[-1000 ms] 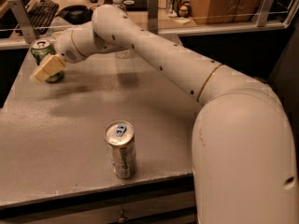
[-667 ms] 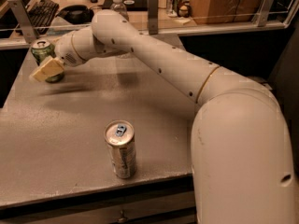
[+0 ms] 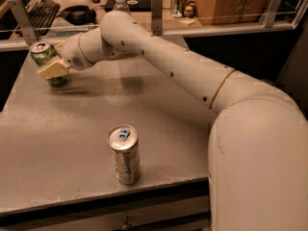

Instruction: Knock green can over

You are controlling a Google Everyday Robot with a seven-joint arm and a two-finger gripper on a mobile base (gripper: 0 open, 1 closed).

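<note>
The green can point(image 3: 44, 53) stands at the far left of the grey table point(image 3: 72, 129), tilted a little to the left, its silver top showing. My gripper point(image 3: 53, 70) is at the end of the long white arm, right against the can's front and lower side, covering part of it. The cream-coloured fingers point(image 3: 50, 69) touch or overlap the can.
A slimmer silver-beige can with a blue tab point(image 3: 124, 153) stands upright near the table's front edge. A clear plastic bottle point(image 3: 121, 3) shows behind the arm at the back. A railing point(image 3: 159, 13), a keyboard point(image 3: 41, 9) and a desk lie beyond the table.
The gripper has stayed against the green can; the can now leans slightly more to the left. The silver-beige can has not moved.
</note>
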